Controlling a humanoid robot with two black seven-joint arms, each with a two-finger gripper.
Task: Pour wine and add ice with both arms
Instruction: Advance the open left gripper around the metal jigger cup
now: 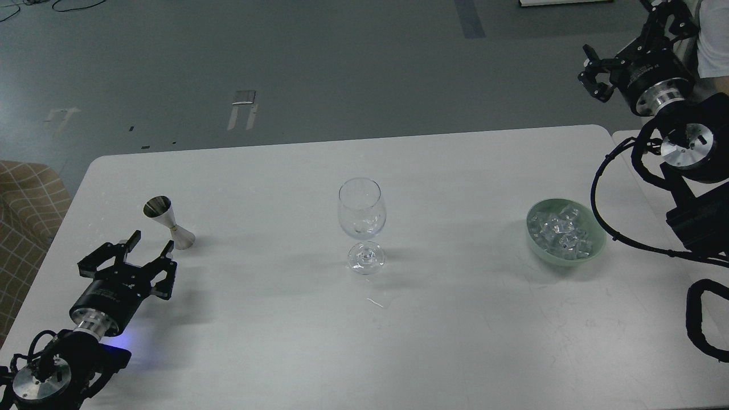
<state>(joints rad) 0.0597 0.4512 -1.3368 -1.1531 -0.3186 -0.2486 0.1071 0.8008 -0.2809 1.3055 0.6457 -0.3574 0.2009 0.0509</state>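
At the far left, my left gripper [149, 250] hangs low over the white table [285, 341], its fingers [134, 238] spread apart and holding nothing. It points up and to the right, toward a small steel measuring cup [168, 222] that stands upright on the table just beyond the fingertips, near them but not touching. A blue glow shows on the table beside my left wrist.

In the middle of the table stands a clear wine glass [362, 223], upright on its stem and well apart from everything else. No wine lies in its bowl; only faint glints show near the bottom. A small wet streak [376, 302] marks the table just in front of the foot of the glass.

Further right sits a pale green bowl [534, 244], and the ice [561, 230] fills it as a heap of small clear cubes.

At the upper right, my right gripper [592, 74] is raised high, past the far corner of the table and well apart from the bowl. Its fingers [588, 55] are parted and hold nothing. The arm behind it, with silver disc joints and looped black cables, runs down the right edge of the view.
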